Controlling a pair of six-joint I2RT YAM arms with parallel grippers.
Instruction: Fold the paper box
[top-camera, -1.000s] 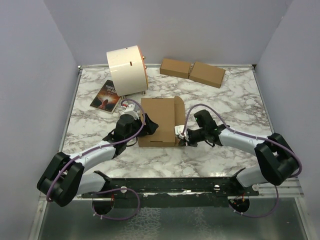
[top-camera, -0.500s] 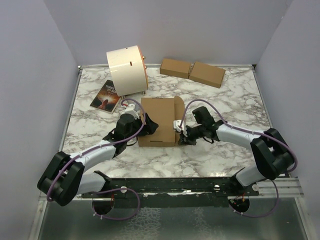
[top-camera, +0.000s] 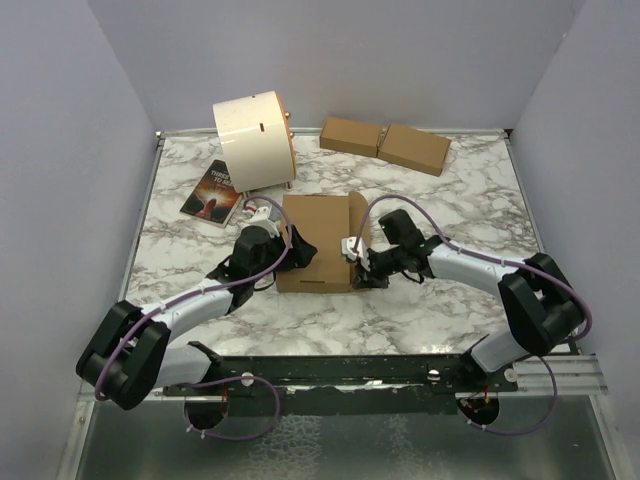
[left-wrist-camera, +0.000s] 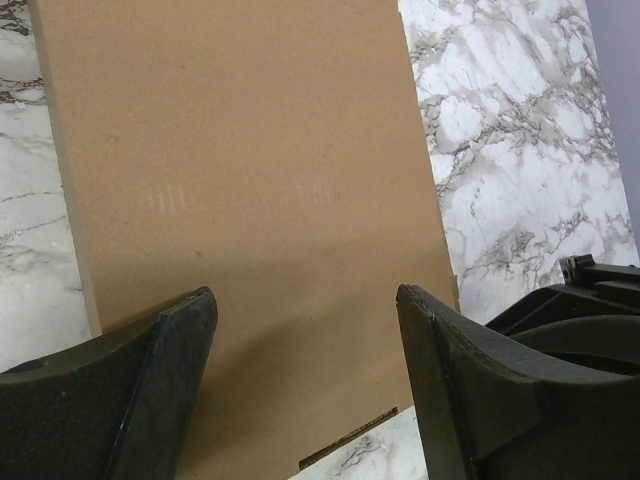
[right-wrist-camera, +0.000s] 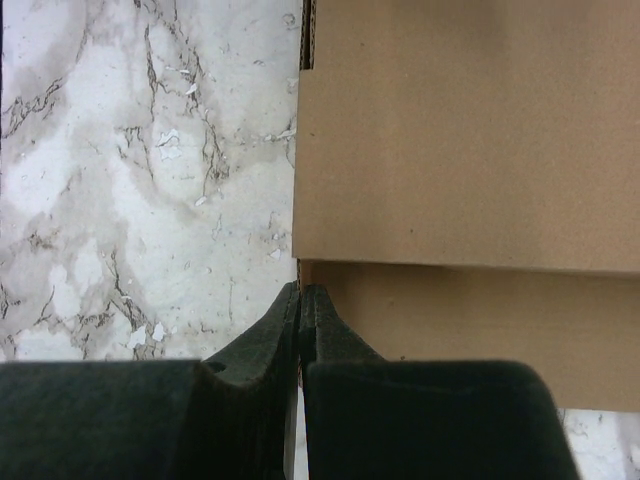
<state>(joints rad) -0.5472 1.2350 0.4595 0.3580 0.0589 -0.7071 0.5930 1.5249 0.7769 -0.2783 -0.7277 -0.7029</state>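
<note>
The paper box (top-camera: 320, 235) lies flat in the middle of the marble table, its right flap (top-camera: 359, 215) raised. It fills the left wrist view as a plain brown panel (left-wrist-camera: 250, 180) with a slot near its lower edge. My left gripper (top-camera: 300, 250) hovers at the box's left side, open, both fingers (left-wrist-camera: 170, 380) spread over the panel with nothing between them (left-wrist-camera: 305, 295). My right gripper (top-camera: 352, 250) is shut at the box's right side. Its tips (right-wrist-camera: 301, 288) meet right at the edge of a lower cardboard layer (right-wrist-camera: 450, 320), under an upper panel (right-wrist-camera: 460, 130).
A cream drum (top-camera: 253, 140) stands at the back left with a dark book (top-camera: 211, 192) in front of it. Two small closed brown boxes (top-camera: 351, 135) (top-camera: 415, 147) sit side by side at the back. Grey walls close in three sides.
My right gripper has slid up and left along the box's right side, still shut. The left gripper and the box have stayed put.
</note>
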